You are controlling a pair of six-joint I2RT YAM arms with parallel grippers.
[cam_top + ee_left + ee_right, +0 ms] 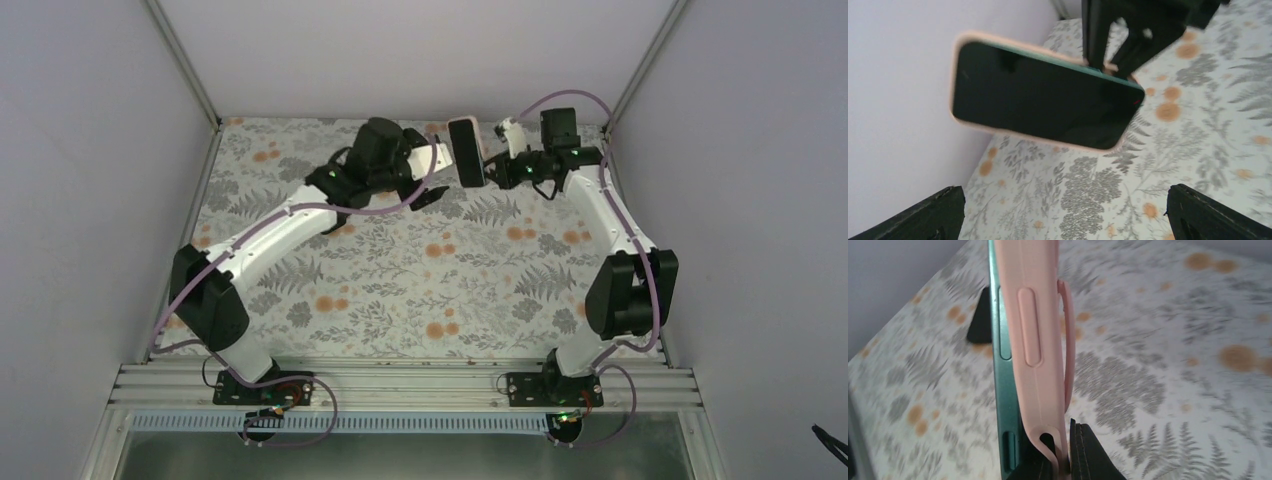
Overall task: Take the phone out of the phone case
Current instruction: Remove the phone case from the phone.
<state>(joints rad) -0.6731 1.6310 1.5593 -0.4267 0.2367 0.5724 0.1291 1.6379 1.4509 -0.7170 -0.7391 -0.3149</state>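
The phone (466,152) has a dark screen and a teal frame and sits in a pink case (955,75), held in the air over the back of the table. My right gripper (492,166) is shut on the case's edge. In the right wrist view its jaws (1060,462) clamp the case's lower corner. There the case (1035,315) stands a little off the phone's teal edge (1004,390). My left gripper (435,166) is open just left of the phone. In the left wrist view its fingers (1193,210) sit wide apart below the screen (1043,95), not touching it.
The floral tablecloth (420,280) covers the table. The back wall (400,50) is close behind the phone, and side walls with metal posts (180,60) close in left and right. A pink loop (1067,340) sticks out from the case's back.
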